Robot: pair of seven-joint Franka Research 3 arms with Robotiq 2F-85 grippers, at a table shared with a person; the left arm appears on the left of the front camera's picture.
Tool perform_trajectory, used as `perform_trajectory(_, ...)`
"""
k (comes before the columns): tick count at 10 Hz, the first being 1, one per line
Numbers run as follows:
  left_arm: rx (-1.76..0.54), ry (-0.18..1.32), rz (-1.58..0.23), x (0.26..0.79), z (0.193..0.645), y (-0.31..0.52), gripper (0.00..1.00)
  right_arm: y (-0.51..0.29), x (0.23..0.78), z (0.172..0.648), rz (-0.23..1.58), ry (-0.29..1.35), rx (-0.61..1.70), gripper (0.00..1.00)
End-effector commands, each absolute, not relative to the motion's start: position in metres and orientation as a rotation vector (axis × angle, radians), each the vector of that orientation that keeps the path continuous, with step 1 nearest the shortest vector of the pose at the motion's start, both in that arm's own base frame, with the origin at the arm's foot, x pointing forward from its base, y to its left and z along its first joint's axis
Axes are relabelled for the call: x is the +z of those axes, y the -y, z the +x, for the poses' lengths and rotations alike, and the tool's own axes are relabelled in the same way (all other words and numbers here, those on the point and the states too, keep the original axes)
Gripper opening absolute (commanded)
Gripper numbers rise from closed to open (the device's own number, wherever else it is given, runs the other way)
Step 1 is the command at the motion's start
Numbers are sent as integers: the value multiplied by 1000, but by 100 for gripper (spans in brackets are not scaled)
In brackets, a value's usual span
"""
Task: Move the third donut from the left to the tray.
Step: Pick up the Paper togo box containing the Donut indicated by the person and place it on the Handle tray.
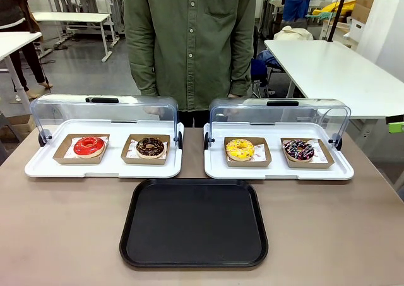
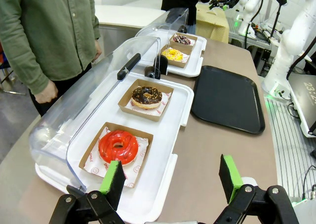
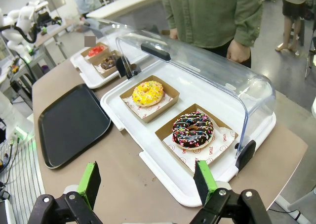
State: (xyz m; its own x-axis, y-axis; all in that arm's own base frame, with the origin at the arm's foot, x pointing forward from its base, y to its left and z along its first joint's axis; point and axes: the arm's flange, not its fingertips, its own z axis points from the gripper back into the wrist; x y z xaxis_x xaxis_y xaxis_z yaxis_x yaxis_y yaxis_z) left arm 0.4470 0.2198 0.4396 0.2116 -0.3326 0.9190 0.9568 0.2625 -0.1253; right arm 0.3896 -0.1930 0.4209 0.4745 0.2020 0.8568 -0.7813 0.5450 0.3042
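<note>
The yellow-iced donut (image 3: pixel 147 93) sits on its cardboard square (image 3: pixel 170 91) in the lidded white tray (image 3: pixel 163 172), well ahead of the right hand (image 3: pixel 147 179), which, like the left hand (image 2: pixel 170 177), gapes wide and empty.

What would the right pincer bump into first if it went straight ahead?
Probably the near rim of the white tray, just in front of the sprinkled chocolate donut; depth is hard to judge.

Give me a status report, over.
Left gripper open, right gripper open. Yellow donut sits in its cardboard square, lid raised. Black tray nearby, path unobstructed.
</note>
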Motion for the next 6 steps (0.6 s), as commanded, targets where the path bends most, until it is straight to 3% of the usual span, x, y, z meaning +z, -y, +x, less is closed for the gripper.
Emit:
perform_trajectory(1,-1069,918,-849,442,447,-220,100,192,422,390,782,893,680,100)
perform_trajectory(6,-1069,918,-849,442,447,-220,100,192,422,390,782,893,680,100)
